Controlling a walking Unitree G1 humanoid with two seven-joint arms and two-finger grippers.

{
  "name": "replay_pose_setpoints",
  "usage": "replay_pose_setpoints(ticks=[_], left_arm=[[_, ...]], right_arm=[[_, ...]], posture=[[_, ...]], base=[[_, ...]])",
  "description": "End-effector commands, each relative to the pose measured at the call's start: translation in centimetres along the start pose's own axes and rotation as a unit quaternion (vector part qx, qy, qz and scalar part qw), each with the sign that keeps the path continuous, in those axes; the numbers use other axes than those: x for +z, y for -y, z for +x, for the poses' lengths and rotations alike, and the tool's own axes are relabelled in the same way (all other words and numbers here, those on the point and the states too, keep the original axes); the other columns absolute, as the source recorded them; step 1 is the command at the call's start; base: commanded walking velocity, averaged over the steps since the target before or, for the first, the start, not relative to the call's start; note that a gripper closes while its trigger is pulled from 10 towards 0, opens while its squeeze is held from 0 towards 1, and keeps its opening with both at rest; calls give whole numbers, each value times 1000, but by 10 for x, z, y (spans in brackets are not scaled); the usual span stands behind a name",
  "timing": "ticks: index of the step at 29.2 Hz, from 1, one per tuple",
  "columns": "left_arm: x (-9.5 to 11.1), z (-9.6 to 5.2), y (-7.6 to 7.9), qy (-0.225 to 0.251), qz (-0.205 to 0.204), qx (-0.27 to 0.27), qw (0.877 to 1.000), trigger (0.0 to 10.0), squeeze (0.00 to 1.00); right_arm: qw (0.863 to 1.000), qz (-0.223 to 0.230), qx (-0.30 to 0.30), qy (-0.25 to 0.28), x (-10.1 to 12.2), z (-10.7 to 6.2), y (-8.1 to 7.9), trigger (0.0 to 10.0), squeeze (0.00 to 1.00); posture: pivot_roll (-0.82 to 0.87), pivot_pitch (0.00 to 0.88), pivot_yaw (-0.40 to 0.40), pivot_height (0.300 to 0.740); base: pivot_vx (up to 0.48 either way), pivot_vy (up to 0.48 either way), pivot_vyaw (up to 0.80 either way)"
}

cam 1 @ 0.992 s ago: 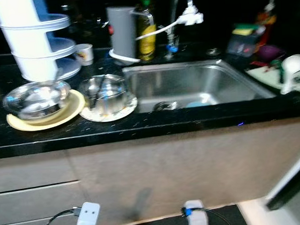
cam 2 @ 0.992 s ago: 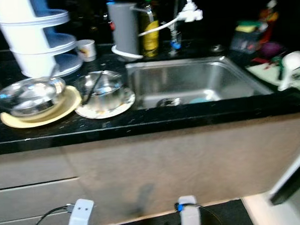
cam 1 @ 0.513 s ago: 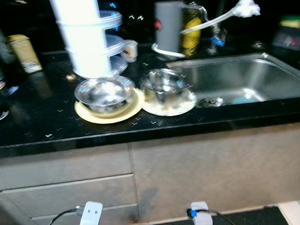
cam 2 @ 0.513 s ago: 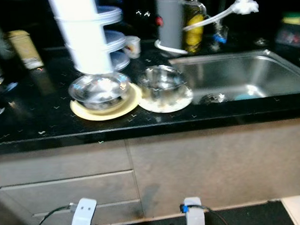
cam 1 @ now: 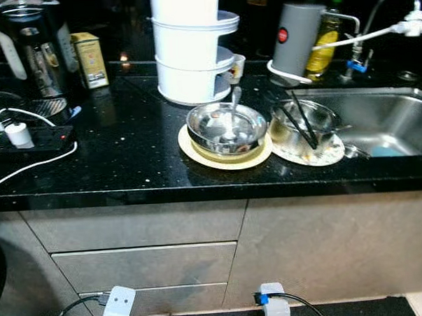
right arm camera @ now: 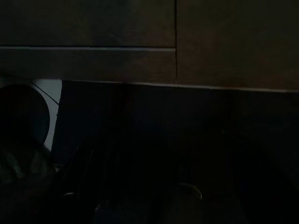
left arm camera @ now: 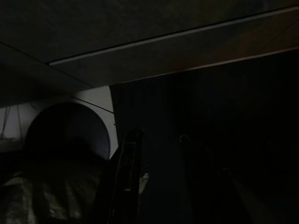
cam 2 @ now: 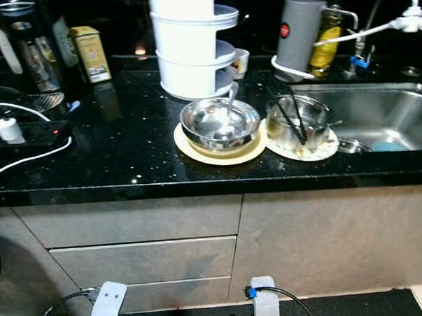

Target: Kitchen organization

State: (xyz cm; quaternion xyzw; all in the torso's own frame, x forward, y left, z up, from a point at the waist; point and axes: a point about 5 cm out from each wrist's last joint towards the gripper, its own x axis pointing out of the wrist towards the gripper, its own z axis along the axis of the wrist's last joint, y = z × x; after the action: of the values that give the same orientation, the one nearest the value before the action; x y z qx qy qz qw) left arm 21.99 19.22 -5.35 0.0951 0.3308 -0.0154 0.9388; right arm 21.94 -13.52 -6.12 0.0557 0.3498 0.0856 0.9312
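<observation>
On the black counter a steel bowl (cam 1: 226, 125) holding a spoon rests on a yellow plate (cam 1: 225, 156). Right beside it a second steel bowl (cam 1: 302, 123) with black chopsticks sits on a white plate (cam 1: 330, 155), at the edge of the steel sink (cam 1: 395, 118). Both my arms hang low in front of the cabinet. In the dark left wrist view my left gripper (left arm camera: 159, 177) is open with nothing between its fingers, and drawer fronts lie beyond it. The right wrist view is very dark, with cabinet fronts (right arm camera: 140, 28) faintly visible.
Behind the bowls stand a white tiered stack (cam 1: 192, 54), a small cup (cam 1: 237, 66), a grey jug (cam 1: 295, 39) and a yellow bottle (cam 1: 321, 42). A coffee maker (cam 1: 28, 50), yellow box (cam 1: 89, 60) and power strip (cam 1: 29, 139) occupy the left. Drawers (cam 1: 146, 266) lie below.
The camera has swung to the left: the sink slid to the right edge and the counter's left part with the coffee maker came into view. Nothing on the counter moved.
</observation>
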Motion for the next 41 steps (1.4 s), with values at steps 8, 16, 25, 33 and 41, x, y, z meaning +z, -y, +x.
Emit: replay_pose_setpoints(ticks=[8,16,25,33,41], left_arm=[[-3,-1,5,-7,9,-2,1000,10000,0],[-5,-1,5,-4,-9,5,1000,10000,0],[-3,-2,5,7,-26,9,1000,10000,0],[0,-1,9,17,-21,2,1000,10000,0],[9,-4,20,64,18,-45,997,10000,0]], right_arm=[[1000,0,-11,-8,-6,-3,7,10000,0],[1000,-2,-8,-8,-5,-3,5,10000,0],[999,-14,-15,-31,-14,-6,8,10000,0],[999,-13,-17,-28,-15,-6,10,10000,0],[1000,-8,-18,-13,-11,-7,14,10000,0]], posture=[[-23,94,-45,740],[-21,94,-45,740],[-18,94,-48,740],[-22,91,-44,740],[-29,75,-42,740]], base=[[0,-60,0],[0,0,0],[0,0,0],[0,0,0],[0,0,0]])
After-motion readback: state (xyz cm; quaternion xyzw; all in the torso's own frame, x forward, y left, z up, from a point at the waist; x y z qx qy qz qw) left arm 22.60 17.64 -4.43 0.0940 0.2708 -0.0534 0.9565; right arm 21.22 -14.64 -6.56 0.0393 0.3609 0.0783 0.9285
